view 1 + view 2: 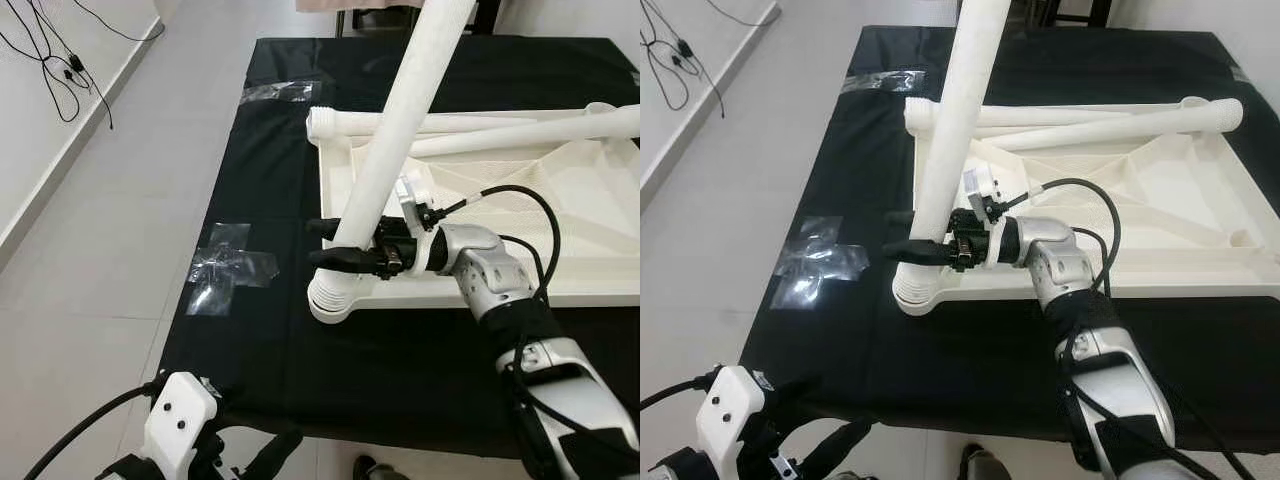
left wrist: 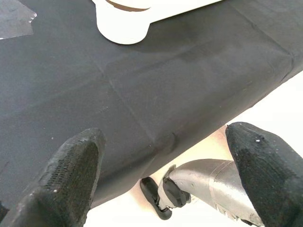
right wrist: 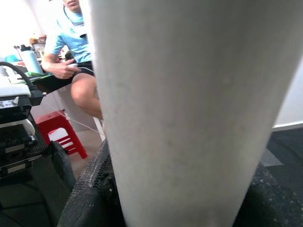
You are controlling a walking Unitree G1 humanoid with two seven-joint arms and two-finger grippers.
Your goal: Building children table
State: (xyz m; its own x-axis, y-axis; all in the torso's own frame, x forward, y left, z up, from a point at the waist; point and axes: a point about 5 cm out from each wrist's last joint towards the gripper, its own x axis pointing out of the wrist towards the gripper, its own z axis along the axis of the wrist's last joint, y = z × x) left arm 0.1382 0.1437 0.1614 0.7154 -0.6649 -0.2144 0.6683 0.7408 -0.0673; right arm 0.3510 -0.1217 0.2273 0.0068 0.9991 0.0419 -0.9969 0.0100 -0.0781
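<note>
An upturned white children's tabletop [image 1: 560, 205] lies on a black cloth. A long white table leg [image 1: 400, 130] stands tilted in its near-left corner socket [image 1: 330, 297]. My right gripper [image 1: 333, 243] is shut on this leg just above the socket, one finger [image 3: 90, 189] on each side. Two more white legs [image 1: 520, 130] lie across the tabletop's far edge. My left gripper [image 2: 165, 184] hangs open by the cloth's near edge, holding nothing.
The black cloth [image 1: 280, 340] covers a low platform with clear tape patches [image 1: 228, 265] on its left part. Grey floor tiles and cables [image 1: 60, 70] lie to the left. A seated person [image 3: 71, 61] and a red stool [image 3: 59, 132] appear behind the leg.
</note>
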